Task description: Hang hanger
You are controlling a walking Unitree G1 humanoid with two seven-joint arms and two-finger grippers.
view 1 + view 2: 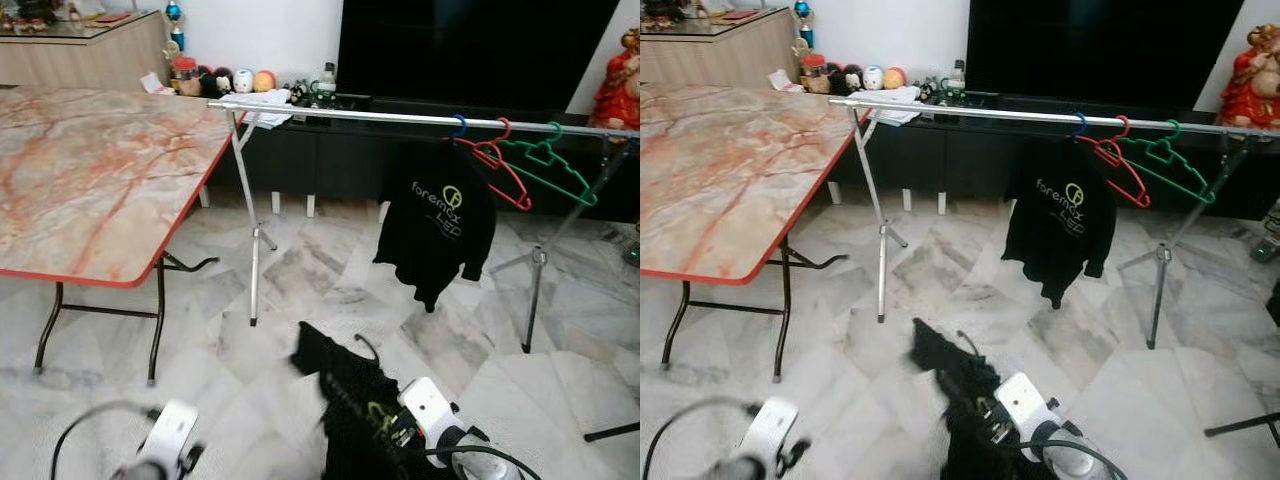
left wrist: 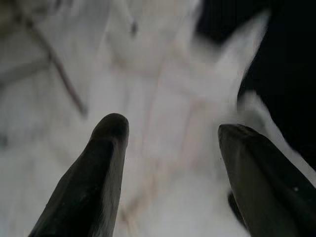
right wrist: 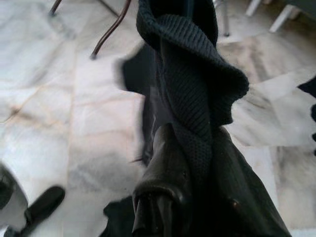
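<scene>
Slippage looked the main risk: the right gripper was clenched on bunched collar fabric of the black shirt, near the floor, well short of the far rail. Its dark hanger hook poked out above limp, drooping cloth. The left gripper hung released.

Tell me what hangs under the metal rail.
Under the rail hang a black shirt, a red hanger and a green hanger. The shirt's own hanger is covered except its blue hook.
</scene>
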